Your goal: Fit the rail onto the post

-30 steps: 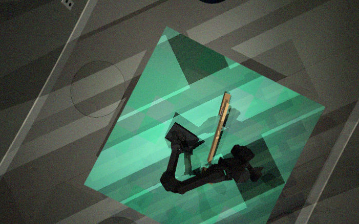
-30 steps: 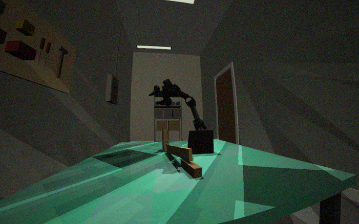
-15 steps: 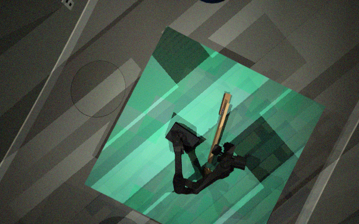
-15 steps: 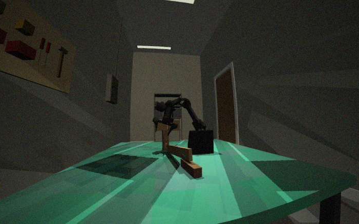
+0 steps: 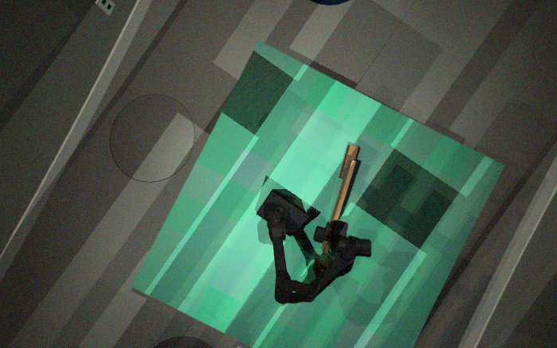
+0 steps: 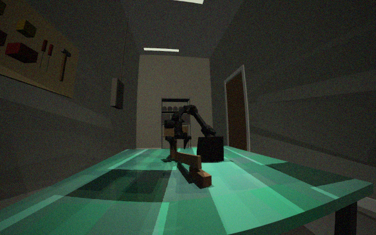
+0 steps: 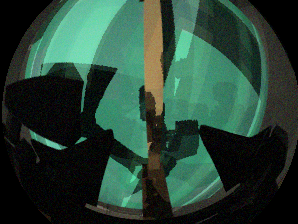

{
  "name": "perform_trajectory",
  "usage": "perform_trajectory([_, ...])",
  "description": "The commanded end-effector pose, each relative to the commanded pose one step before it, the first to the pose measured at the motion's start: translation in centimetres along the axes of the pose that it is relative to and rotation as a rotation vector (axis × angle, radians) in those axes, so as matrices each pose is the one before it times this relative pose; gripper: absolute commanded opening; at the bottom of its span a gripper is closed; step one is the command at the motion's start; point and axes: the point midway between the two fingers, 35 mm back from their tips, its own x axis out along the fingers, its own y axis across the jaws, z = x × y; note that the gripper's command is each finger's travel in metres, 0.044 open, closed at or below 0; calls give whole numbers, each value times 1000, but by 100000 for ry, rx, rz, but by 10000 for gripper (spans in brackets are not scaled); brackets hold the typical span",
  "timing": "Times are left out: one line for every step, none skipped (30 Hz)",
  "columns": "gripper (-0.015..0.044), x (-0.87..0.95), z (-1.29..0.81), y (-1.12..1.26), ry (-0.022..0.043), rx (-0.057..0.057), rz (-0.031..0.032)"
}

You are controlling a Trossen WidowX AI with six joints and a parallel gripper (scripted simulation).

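Top view shows the green bench (image 5: 237, 241) as the biggest thing, and all else sits on it. The black arm (image 5: 291, 276) comes next; its dark base box (image 5: 287, 209) sits beside the rail. The rail (image 5: 344, 190) is a long thin wooden stick. Its far end lies in the low wooden block (image 5: 351, 154), and its near end runs under the end effector (image 5: 330, 241). In the exterior view the rail (image 6: 188, 159) slopes, with one end up on the block (image 6: 202, 178) and the other end down by the post (image 6: 172, 151). The end effector (image 6: 178, 141) hangs above that low end of the rail. Its fingers are spread wide and nothing is gripped between them. In the wrist view the rail (image 7: 153, 76) runs straight between the two dark fingers, not touching them.
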Motion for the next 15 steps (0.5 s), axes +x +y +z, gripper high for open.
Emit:
perform_trajectory([440, 586, -154, 140, 447, -671, 608])
perform_trajectory([440, 163, 3, -18, -15, -4, -10])
perform_trajectory([440, 163, 3, -17, -14, -4, -10])
perform_trajectory([440, 162, 2, -16, -13, -3, -9])
perform_trajectory([440, 162, 2, -15, -11, -3, -8])
perform_trajectory([440, 162, 2, -14, -10, -3, -8])
perform_trajectory([440, 166, 0, -13, -9, -3, -7])
perform_trajectory([440, 166, 0, -12, -8, -3, -7])
perform_trajectory([440, 166, 0, -11, -6, -2, -6])
perform_trajectory([440, 165, -1, -9, -5, -2, -5])
perform_trajectory([440, 165, -1, -8, -3, -2, -5])
perform_trajectory([440, 165, -1, -7, -2, -2, -4])
perform_trajectory([440, 164, -2, -6, -1, -1, -3])
perform_trajectory([440, 164, -2, -5, 1, -1, -3])
perform_trajectory([440, 164, -2, -4, 2, -1, -2])
